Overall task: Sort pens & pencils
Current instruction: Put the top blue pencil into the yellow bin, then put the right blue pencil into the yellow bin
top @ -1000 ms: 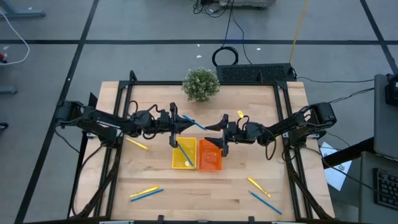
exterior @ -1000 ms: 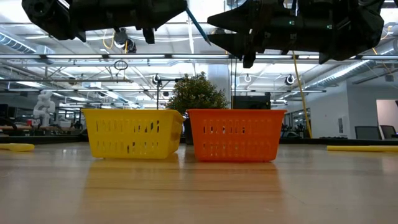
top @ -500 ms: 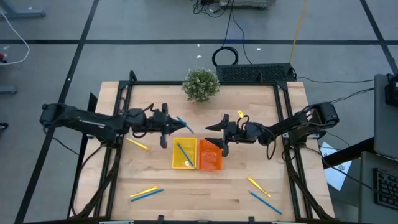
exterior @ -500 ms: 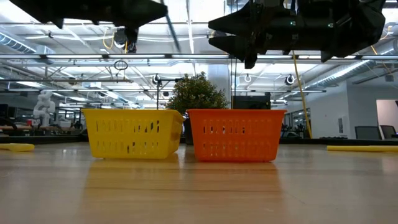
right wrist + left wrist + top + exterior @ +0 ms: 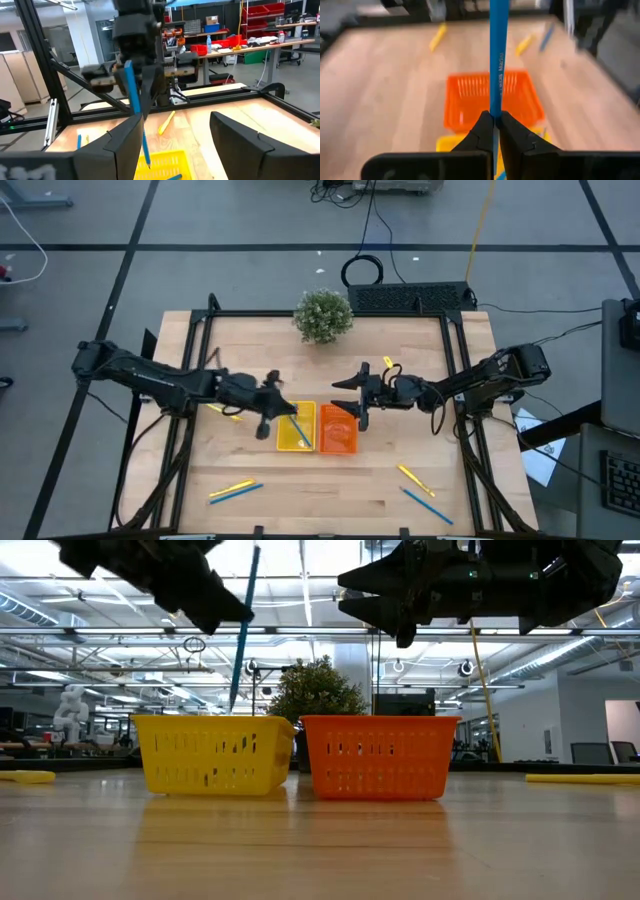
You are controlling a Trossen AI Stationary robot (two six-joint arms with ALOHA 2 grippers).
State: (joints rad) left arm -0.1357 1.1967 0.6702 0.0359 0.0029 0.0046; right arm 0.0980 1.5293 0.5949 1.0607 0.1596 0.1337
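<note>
we read the left gripper point(image 5: 272, 406) as pressed together on a blue pen point(image 5: 243, 625), which a second ago lay slanted out from the jaws over the bare table behind the trays. the arm has since swung toward the yellow tray point(image 5: 296, 428), and the pen now hangs close to upright below the jaws, its lower tip just above that tray's rim in the low view. the left wrist view shows the shaft pinched between both fingers point(image 5: 481, 131), with the orange tray point(image 5: 491, 98) beyond it. another blue stick already lies inside the yellow tray, so we judge this tray to be the blue-item bin and the pen to be lined up for release.

the right gripper point(image 5: 356, 394) has not moved; it hovers over the orange tray with jaws spread and nothing between them.

loose pens & pencils point(image 5: 235, 491) remain on the table well away from both sets of jaws, so sorting is not finished.
</note>
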